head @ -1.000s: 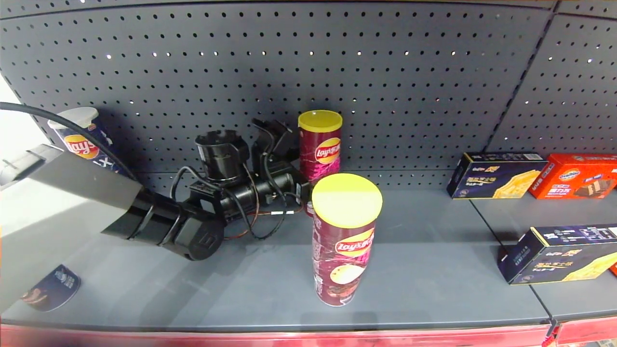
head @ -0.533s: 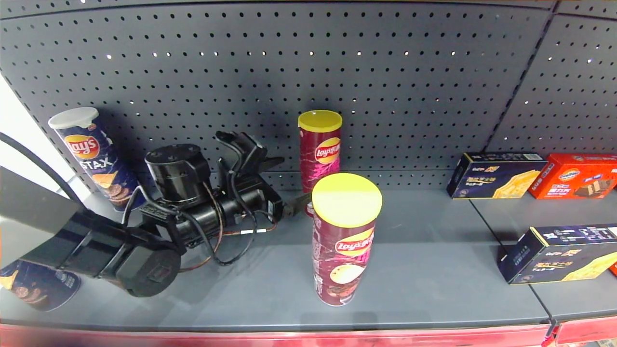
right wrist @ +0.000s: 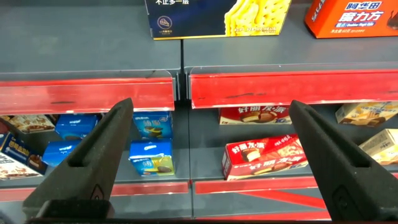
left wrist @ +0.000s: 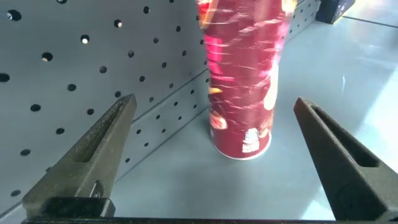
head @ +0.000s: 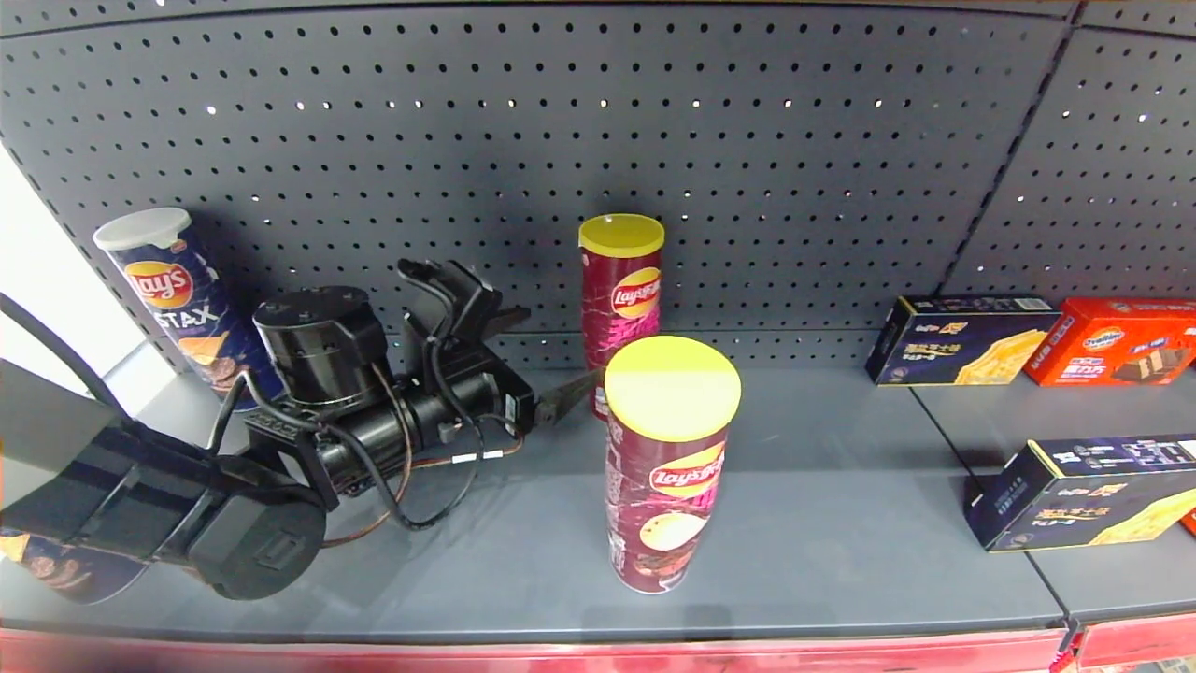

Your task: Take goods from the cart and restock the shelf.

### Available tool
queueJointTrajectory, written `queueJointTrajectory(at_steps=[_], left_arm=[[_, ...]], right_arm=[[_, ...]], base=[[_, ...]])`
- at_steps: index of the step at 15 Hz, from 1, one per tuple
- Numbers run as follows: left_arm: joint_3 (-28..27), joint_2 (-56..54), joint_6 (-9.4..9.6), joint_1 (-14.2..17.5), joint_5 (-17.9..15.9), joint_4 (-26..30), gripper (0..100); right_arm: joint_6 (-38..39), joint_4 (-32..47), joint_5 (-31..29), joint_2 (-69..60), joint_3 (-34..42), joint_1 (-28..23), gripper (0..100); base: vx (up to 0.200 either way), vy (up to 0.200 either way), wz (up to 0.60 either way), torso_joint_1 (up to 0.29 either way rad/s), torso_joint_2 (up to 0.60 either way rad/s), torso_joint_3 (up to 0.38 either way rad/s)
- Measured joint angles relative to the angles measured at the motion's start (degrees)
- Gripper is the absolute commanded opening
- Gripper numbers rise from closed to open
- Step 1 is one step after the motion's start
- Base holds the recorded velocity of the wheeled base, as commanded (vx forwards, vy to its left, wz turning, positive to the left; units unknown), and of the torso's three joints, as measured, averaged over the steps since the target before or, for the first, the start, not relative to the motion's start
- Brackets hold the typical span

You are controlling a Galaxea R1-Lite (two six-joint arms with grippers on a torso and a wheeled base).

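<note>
**Left wrist view: left gripper (left wrist: 214, 102) spread wide in front of the rear maroon can (left wrist: 242, 74)**

Both fingers of the left gripper stand far apart with nothing between them. The rear maroon can stands upright on the grey shelf (left wrist: 348, 81) just beyond the fingertips, close to the pegboard back wall (left wrist: 74, 56), and neither finger touches it.

In the head view, take the front maroon can (head: 668, 467) as the dial's centre. It stands upright with a yellow lid near the shelf's front edge. The rear maroon can is at twelve o'clock against the back wall, also with a yellow lid. The left gripper lies low over the shelf at ten o'clock, one finger (head: 568, 397) pointing at the rear can's base. Farther out at ten o'clock a blue can (head: 177, 299) stands by the wall, and a second blue can (head: 51, 570) sits at eight o'clock, partly hidden behind the arm. A dark-blue box (head: 962, 339) and an orange box (head: 1112, 341) lie at two o'clock, and another dark-blue box (head: 1084, 491) at three.

In the right wrist view, the right gripper (right wrist: 211, 104) has its fingers wide apart and empty, facing lower shelves with red rails (right wrist: 280, 90) and biscuit boxes (right wrist: 264, 155).
</note>
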Motion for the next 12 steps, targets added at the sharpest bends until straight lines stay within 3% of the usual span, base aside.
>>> queueJointTrajectory(at_steps=[8,12], left_arm=[[-3.2,3.5,0.24,-0.5,0.2,0.6,100],[-6.1,5.8,0.24,-0.4,2.5,2.1,100]], right_arm=[[0.0,0.0,0.0,0.0,0.0,0.0,100],[0.0,0.0,0.0,0.0,0.0,0.0,100]], base=[[0.0,0.0,0.0,0.0,0.0,0.0],[0.0,0.0,0.0,0.0,0.0,0.0]])
